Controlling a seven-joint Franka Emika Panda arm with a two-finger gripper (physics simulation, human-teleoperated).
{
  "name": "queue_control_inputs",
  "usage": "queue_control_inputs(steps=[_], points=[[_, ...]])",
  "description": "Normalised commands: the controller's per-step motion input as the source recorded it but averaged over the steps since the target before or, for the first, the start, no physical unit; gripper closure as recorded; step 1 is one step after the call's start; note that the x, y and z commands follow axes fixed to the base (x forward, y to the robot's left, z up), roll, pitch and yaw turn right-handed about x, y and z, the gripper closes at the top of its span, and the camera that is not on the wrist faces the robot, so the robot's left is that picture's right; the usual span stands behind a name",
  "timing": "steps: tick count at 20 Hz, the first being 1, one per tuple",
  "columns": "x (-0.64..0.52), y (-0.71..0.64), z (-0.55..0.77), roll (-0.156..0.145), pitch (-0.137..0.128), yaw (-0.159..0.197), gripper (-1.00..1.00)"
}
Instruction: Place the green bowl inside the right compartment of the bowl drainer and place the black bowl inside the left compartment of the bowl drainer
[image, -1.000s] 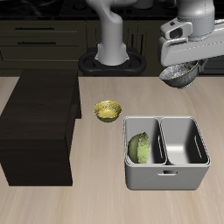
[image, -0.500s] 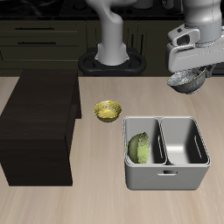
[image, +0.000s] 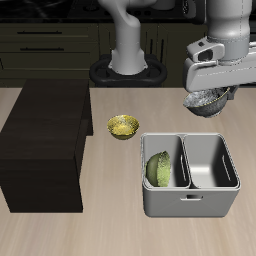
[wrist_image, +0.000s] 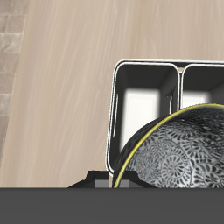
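Arm raised, gripper (image: 210, 97) pointing down, clamped on black bowl (image: 203, 103).

Glossy speckled metallic black bowl (wrist_image: 179, 149), smooth grey metal bowl drainer (image: 190, 203), matt pale wood-grain table (image: 110, 225)

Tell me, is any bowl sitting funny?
Yes. The green bowl stands on its edge, leaning in one compartment of the bowl drainer, not flat. The black bowl hangs tilted in the end effector, above the table behind the drainer.
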Motion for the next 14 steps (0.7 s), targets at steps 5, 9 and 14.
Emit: queue_control_inputs(steps=[5,9,14], points=[[0.24,-0.41,-0.08,-0.133,0.009,0.009,1.0],[0.1,-0.19,-0.13,-0.059,0.024,-0.013,1.0],[0.0,0.07,-0.18,-0.013,0.029,0.003,1.0]])
